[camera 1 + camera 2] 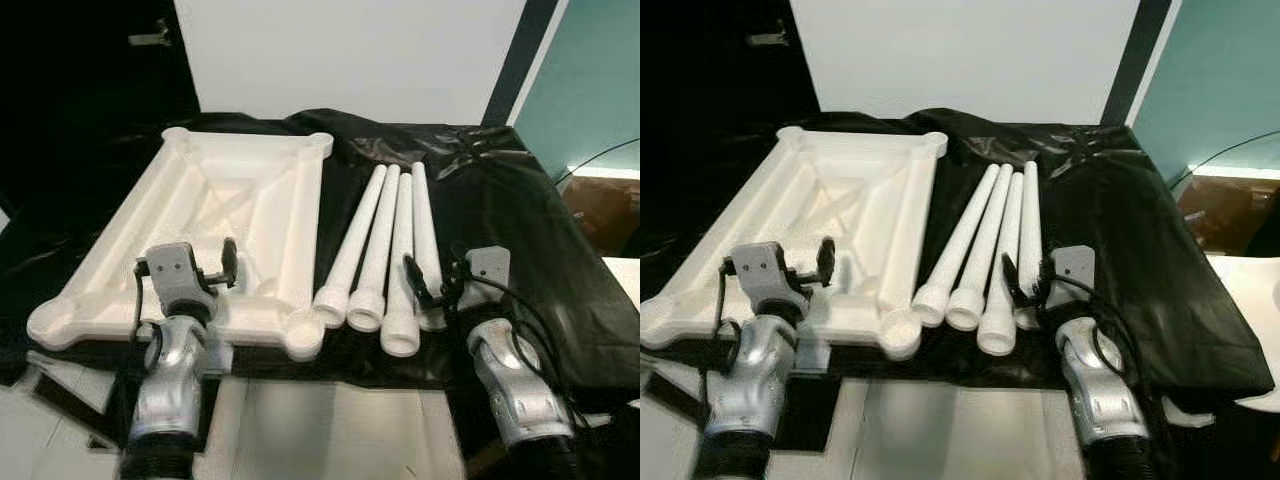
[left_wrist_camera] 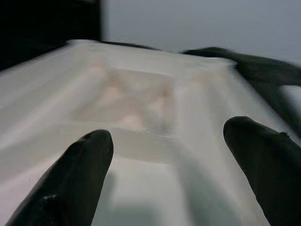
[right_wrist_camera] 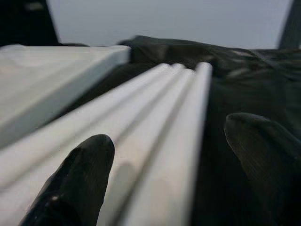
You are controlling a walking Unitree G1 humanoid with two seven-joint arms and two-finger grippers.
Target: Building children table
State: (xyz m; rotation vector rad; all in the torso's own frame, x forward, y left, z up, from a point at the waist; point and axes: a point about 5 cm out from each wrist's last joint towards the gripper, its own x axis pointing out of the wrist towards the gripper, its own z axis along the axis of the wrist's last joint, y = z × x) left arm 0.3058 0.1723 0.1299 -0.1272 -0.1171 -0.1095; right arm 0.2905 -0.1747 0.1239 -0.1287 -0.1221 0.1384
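left eye view: white plastic tabletop [image 1: 215, 225] upside down on black-covered surface [image 1: 500, 220]; four white legs [image 1: 385, 250] beside it, lengthwise away, sockets near. left pincer [image 1: 225, 268] open; right pincer [image 1: 425, 285] open.

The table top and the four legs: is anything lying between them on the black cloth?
No. In the left eye view only a narrow strip of bare black cloth separates the upside-down table top from the nearest of the four legs.

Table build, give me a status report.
Left gripper open over tabletop. Right gripper open at the four legs. Nothing held, nothing blocking.
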